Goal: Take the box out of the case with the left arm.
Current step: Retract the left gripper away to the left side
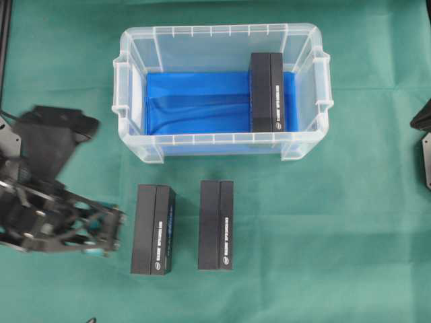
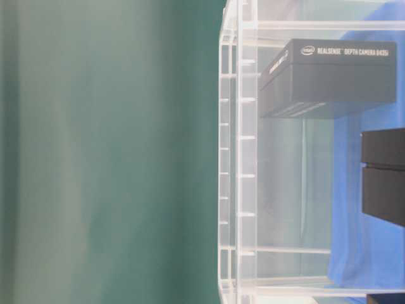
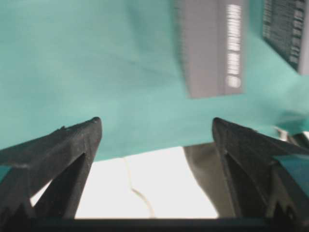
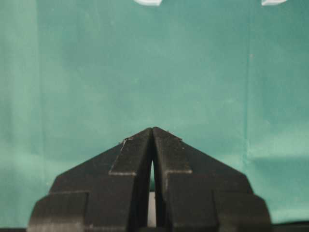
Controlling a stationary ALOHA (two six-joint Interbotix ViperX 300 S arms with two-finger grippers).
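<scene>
1. There are three black boxes in all, and they look the same, each with white writing on it.
2. Two of them lie on the green desk (image 1: 350,222), outside the case. The left box on the desk (image 1: 153,230) and the right box on the desk (image 1: 216,225) lie side by side, a little apart, near the front wall of the case.
3. The third one, the box in the case (image 1: 267,93), lies at the right end of the case, close to the right wall. It rests on the blue sheet (image 1: 195,101).
4. There is one case (image 1: 128,84). It is clear plastic with a ribbed rim and a handle on each short side. It sits at the far middle of the desk.
5. There are two arms. The left arm (image 1: 47,141) is at the left side of the desk, well apart from the case.
6. The left gripper (image 1: 116,232) is just left of the left box on the desk. Its jaws are spread wide and hold nothing. In the left wrist view the two boxes on the desk show beyond them, blurred.
7. The right arm (image 1: 424,145) only peeks in at the right edge of the desk, well apart from the case.
8. The right gripper (image 4: 152,131) has its jaws pressed together with nothing between them. Only the green desk lies under it.
9. Nothing lies on top of the box in the case. The walls of the case stand all around it.
</scene>
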